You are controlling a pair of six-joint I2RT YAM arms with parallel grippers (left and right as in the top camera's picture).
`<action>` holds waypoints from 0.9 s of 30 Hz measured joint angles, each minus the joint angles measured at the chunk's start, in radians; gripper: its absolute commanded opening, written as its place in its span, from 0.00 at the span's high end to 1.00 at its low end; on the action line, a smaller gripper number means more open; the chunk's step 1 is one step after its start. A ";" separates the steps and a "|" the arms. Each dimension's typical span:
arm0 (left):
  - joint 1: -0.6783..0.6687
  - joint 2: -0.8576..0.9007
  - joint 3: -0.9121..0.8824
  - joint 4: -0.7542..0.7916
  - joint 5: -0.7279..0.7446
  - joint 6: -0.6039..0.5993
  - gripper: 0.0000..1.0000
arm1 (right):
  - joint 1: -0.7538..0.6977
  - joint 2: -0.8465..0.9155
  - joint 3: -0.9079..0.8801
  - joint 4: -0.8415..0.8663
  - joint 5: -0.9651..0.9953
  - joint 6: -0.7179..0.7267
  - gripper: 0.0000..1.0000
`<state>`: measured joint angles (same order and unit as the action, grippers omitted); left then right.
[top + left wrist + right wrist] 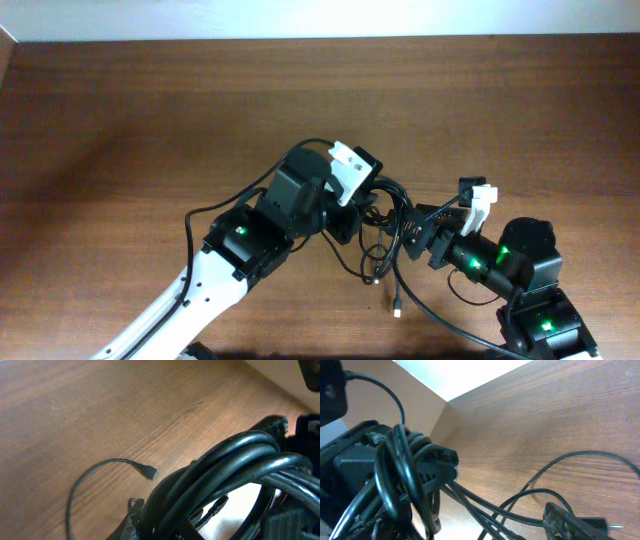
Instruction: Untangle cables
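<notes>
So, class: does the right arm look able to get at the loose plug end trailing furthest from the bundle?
Probably yes: that plug end lies in the open near the right end effector, away from the cable bundle, nothing covering it.

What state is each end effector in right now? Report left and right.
Left end effector: closed on the bundle of black cables.
Right end effector: open.

Cables (388,210) crowd the centre; far table (120,110) open.
</notes>
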<state>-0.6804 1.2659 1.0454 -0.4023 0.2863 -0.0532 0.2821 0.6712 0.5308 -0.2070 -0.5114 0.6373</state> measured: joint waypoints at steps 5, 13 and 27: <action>0.000 0.000 0.000 -0.021 -0.054 0.089 1.00 | 0.000 0.000 0.000 -0.006 0.022 -0.010 0.14; 0.000 0.000 0.000 -0.087 -0.166 0.166 1.00 | 0.000 0.000 0.000 -0.003 0.032 -0.016 0.14; 0.000 0.000 0.000 -0.087 -0.174 0.298 1.00 | 0.000 0.000 0.000 -0.001 0.016 -0.073 0.26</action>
<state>-0.6800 1.2659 1.0454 -0.4896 0.1120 0.2447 0.2821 0.6712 0.5308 -0.2081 -0.4953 0.5640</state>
